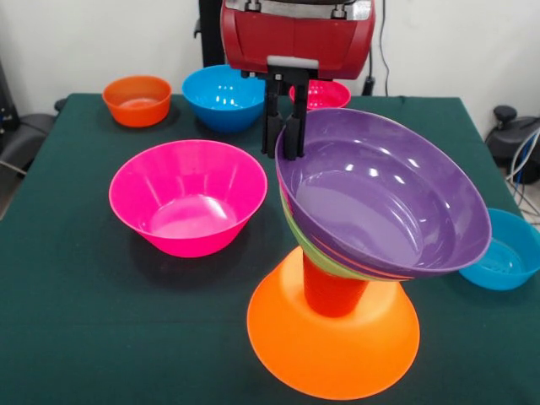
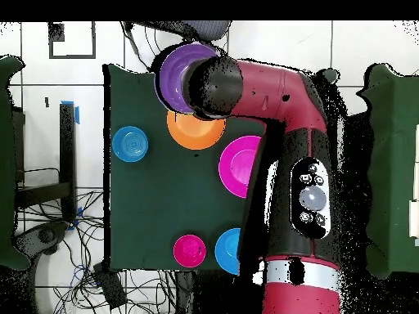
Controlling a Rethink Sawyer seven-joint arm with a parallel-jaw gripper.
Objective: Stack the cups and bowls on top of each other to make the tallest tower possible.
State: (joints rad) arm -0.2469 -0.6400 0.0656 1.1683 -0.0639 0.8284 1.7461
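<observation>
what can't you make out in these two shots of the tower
- Gripper, front view: its tips straddle the purple bowl's rim, but whether it grips is unclear.
- Pieces nested under the purple bowl, front view: only green and pinkish-red edges show.
- Small pink bowl, front view: mostly behind the gripper.
- Tower base, the orange bowl, overhead view: partly covered by the purple bowl and arm.

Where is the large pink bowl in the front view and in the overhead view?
Front view: the large pink bowl stands upright left of centre, apart from the tower.
Overhead view: it sits right of centre, partly under the arm.
Shared landmark: the tilted purple bowl topping the tower, near the top edge in the overhead view.
</observation>
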